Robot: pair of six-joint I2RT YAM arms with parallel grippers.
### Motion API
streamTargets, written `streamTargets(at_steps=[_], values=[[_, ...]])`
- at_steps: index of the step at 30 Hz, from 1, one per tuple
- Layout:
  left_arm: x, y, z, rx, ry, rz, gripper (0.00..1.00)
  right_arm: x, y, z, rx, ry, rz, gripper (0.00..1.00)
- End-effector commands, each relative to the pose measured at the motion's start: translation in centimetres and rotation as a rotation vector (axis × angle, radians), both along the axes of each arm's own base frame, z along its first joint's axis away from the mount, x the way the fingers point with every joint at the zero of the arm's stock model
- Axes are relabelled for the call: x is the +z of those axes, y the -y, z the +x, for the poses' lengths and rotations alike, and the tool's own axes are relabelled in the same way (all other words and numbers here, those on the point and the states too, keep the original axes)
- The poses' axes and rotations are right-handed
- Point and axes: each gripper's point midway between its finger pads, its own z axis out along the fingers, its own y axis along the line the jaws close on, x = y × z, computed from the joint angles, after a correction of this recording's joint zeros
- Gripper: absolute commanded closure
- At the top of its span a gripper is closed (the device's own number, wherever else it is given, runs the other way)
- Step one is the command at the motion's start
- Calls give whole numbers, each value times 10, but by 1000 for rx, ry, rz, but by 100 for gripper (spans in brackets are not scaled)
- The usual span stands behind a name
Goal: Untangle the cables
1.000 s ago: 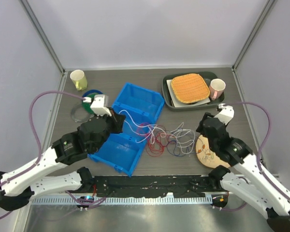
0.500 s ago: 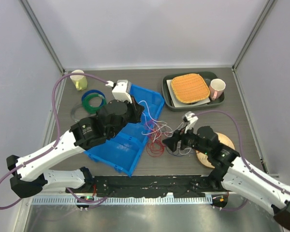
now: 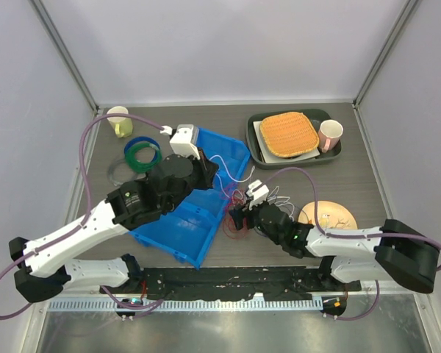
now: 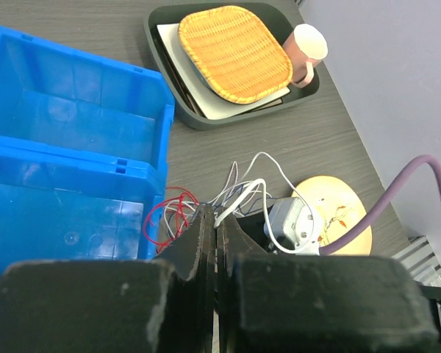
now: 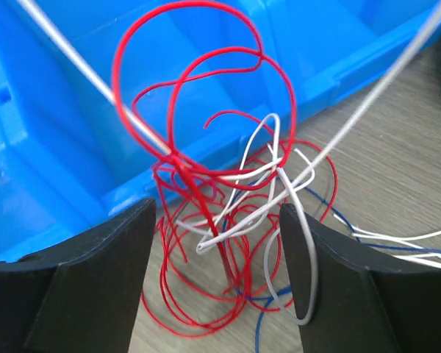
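The cables (image 3: 242, 202) lie in a loose red, white and dark blue tangle on the desk (image 3: 353, 184), about midway between its left and right edges and nearer the near edge. They touch the right side of the blue bin (image 3: 173, 228).

The left claw (image 3: 212, 175) hangs over the bin's right rim. In the left wrist view its fingers are pressed together, pinching a white strand (image 4: 242, 193) of the tangle. That strand rises from the desk to the claw. A second white loop runs out over the bin's far compartment.

The right arm reaches leftward, low over the desk. The right claw (image 3: 235, 219) is at the left end of the tangle, against the bin wall. In the right wrist view its fingers (image 5: 95, 279) stand spread wide, with red and white loops between them. One red loop (image 5: 198, 81) stands up in front of the blue wall. I cannot tell whether either finger touches a strand.

Toward the far right corner a dark tray (image 3: 253, 143) holds an orange woven mat (image 3: 288, 134) and a pink mug (image 3: 329, 134). A pale yellow mug (image 3: 118, 120) stands at the far left corner, with blue and green coiled rings (image 3: 143, 152) just beside it. A round wooden disc (image 3: 331, 218) lies right of the tangle.
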Motion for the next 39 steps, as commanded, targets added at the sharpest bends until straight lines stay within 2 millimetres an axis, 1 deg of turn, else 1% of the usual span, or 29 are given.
streamTargets(at_steps=[1, 2, 5, 6, 8, 9, 10, 11, 12, 13, 14, 15, 16, 17, 18, 19, 20, 21, 22, 23, 25, 27, 28, 29, 31, 34, 35, 38, 39], values=[[15, -7, -3, 7, 26, -52, 100, 47, -9, 24, -108, 147, 200, 30], [13, -9, -1, 20, 26, -44, 100, 52, -11, 26, -114, 160, 235, 32], [9, -16, 0, 45, 34, -32, 100, 44, -1, 34, -212, 130, 247, 54], [9, -18, 0, 51, 37, -32, 100, 42, -1, 38, -240, 123, 235, 70], [11, -26, 1, 75, 45, -25, 100, 31, 12, 42, -314, 99, 188, 90], [14, -38, 5, 135, 56, -13, 100, 33, 22, 46, -354, 106, 186, 99], [8, -48, 5, 173, 45, 19, 100, 32, 31, 47, -387, 99, 186, 99], [14, -59, 5, 218, 45, 3, 100, 27, 42, 47, -424, 80, 183, 99], [9, -75, 6, 278, 40, 35, 100, 20, 56, 47, -478, 54, 203, 99], [11, -83, 5, 310, 40, 28, 100, 27, 76, 54, -553, 51, 255, 99], [10, -90, 5, 336, 39, 10, 100, 16, 94, 52, -605, 24, 217, 99], [15, -100, 1, 353, 51, -9, 100, 10, 110, 53, -663, -2, 237, 99], [17, -112, 1, 392, 65, -6, 100, 22, 137, 58, -765, 11, 288, 99], [18, -119, 0, 412, 70, -9, 100, 9, 161, 54, -830, -22, 222, 99], [20, -130, -2, 437, 75, -9, 100, 14, 176, 53, -870, -23, 225, 99], [21, -135, -3, 455, 79, -10, 100, 27, 190, 51, -918, -8, 283, 99], [24, -144, -3, 486, 89, -10, 100, 21, 218, 46, -1000, -27, 232, 99], [25, -149, -4, 498, 92, -7, 100, 29, 227, 44, -1023, -24, 237, 99], [28, -154, -6, 511, 98, -22, 100, 33, 242, 41, -1101, -22, 276, 99], [30, -160, -6, 533, 106, -22, 100, 32, 260, 33, -1161, -30, 256, 99], [33, -168, -7, 555, 114, -29, 100, 39, 270, 30, -1198, -23, 279, 99], [38, -178, -9, 583, 124, -19, 100, 43, 273, 30, -1196, -30, 285, 99], [43, -184, -11, 602, 129, -36, 100, 42, 274, 29, -1205, -39, 279, 99], [46, -194, -11, 649, 142, -30, 100, 35, 276, 27, -1223, -64, 247, 99], [50, -207, -15, 681, 149, -32, 100, 35, 276, 27, -1226, -89, 228, 99], [58, -216, -18, 697, 169, -39, 100, 20, 260, 27, -1149, -191, 168, 88], [59, -217, -18, 697, 171, -44, 100, 14, 248, 26, -1097, -244, 182, 88], [59, -214, -18, 679, 173, -40, 100, -6, 228, 18, -1012, -354, 204, 89], [56, -210, -17, 663, 168, -32, 100, -9, 226, 15, -1004, -373, 217, 89]])
